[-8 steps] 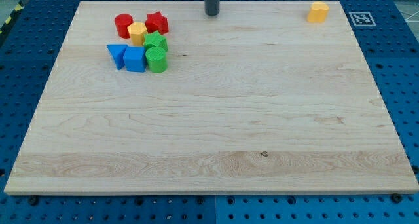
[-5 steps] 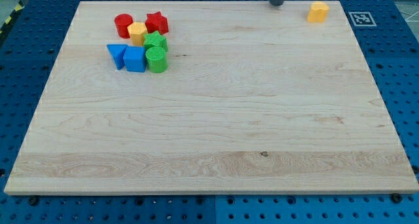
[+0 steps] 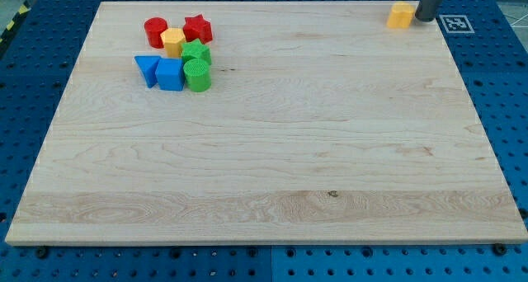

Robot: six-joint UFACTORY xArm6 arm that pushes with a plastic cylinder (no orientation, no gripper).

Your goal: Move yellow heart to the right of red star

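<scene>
The yellow heart (image 3: 401,15) lies alone near the board's top right corner. My tip (image 3: 426,18) stands just to its right, touching or nearly touching it. The red star (image 3: 197,28) sits far off at the top left, at the top of a cluster of blocks. The rod rises out of the view's top edge.
The cluster around the red star holds a red cylinder (image 3: 155,30), a yellow hexagon (image 3: 173,42), a green star (image 3: 195,54), a green cylinder (image 3: 198,74), a blue triangle (image 3: 148,68) and a blue cube (image 3: 170,74). A marker tag (image 3: 454,23) lies off the board's top right corner.
My tip has moved right along the board's top edge, from the top middle past the yellow heart to its right side. No block has moved.
</scene>
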